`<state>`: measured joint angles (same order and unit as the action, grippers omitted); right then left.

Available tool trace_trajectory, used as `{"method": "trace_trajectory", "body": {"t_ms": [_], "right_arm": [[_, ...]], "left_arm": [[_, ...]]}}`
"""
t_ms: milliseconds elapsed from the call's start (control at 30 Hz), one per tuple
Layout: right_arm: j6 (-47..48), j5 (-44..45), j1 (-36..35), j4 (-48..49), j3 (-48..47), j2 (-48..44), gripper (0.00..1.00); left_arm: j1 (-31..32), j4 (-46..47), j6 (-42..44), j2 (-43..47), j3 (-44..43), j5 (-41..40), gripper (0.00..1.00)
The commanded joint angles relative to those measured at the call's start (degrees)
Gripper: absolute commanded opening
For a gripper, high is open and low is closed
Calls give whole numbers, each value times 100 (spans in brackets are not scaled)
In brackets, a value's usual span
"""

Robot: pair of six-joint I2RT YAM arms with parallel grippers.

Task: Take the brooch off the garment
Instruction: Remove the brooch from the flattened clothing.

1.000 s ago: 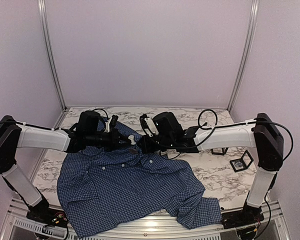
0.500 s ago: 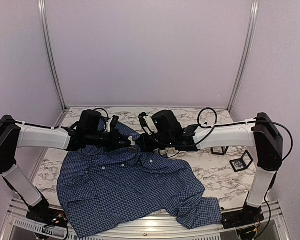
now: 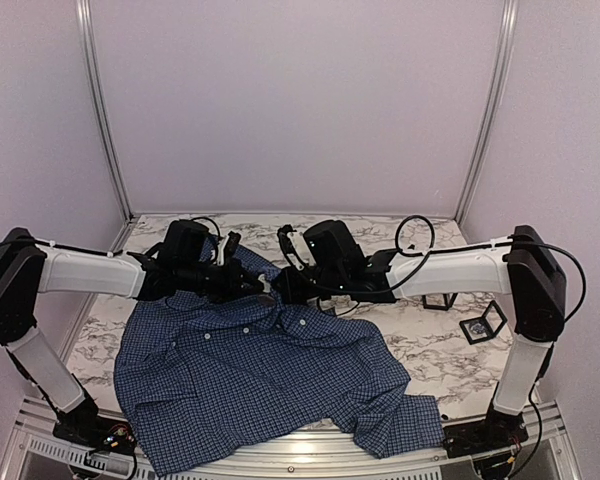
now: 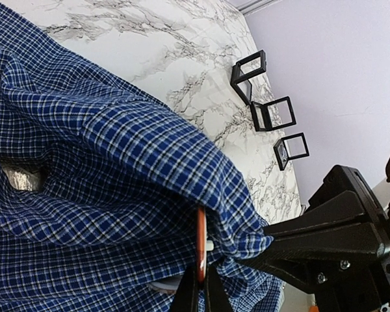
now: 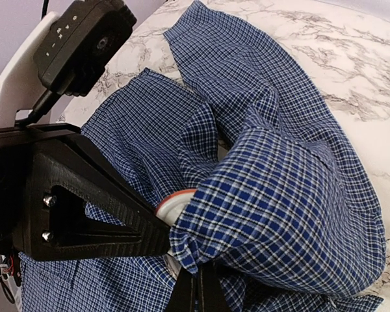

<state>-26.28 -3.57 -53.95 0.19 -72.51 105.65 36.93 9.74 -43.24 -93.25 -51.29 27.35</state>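
The garment (image 3: 260, 365), a dark blue checked shirt, lies spread on the marble table with its collar area lifted between both grippers. My left gripper (image 3: 256, 285) (image 4: 200, 278) is shut on the brooch (image 4: 201, 240), seen edge-on as a thin orange disc against the cloth. The right wrist view shows the brooch (image 5: 176, 204) as a pale face with an orange rim, half hidden under a fold of garment (image 5: 279, 195). My right gripper (image 3: 284, 288) (image 5: 199, 281) is shut on that fold right beside the brooch. The left gripper's black fingers (image 5: 110, 224) reach in from the left.
Three small black frames (image 4: 248, 68) (image 4: 273, 114) (image 4: 291, 149) stand on the marble table (image 4: 182, 45) to the right of the shirt; one frame (image 3: 483, 322) lies near the right arm. Walls close in the back and sides.
The left arm has edged slightly to the right, bringing the two grippers a little closer at the collar. Both grips have stayed the same.
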Motion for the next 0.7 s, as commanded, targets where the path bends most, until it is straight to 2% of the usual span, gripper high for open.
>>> {"method": "trace_trajectory", "body": {"t_ms": [0,267,667], "right_arm": [[71,-12,-45,114,-219,0,0],[55,-21,-45,122,-210,10,0],[26,1,-45,43,-208,-8,1]], "left_arm": [[43,-237,102,-131,-146,-155,0],[43,-352,157,-105,-133,-306,0],[-75,-431,220,432,-49,-524,0]]}}
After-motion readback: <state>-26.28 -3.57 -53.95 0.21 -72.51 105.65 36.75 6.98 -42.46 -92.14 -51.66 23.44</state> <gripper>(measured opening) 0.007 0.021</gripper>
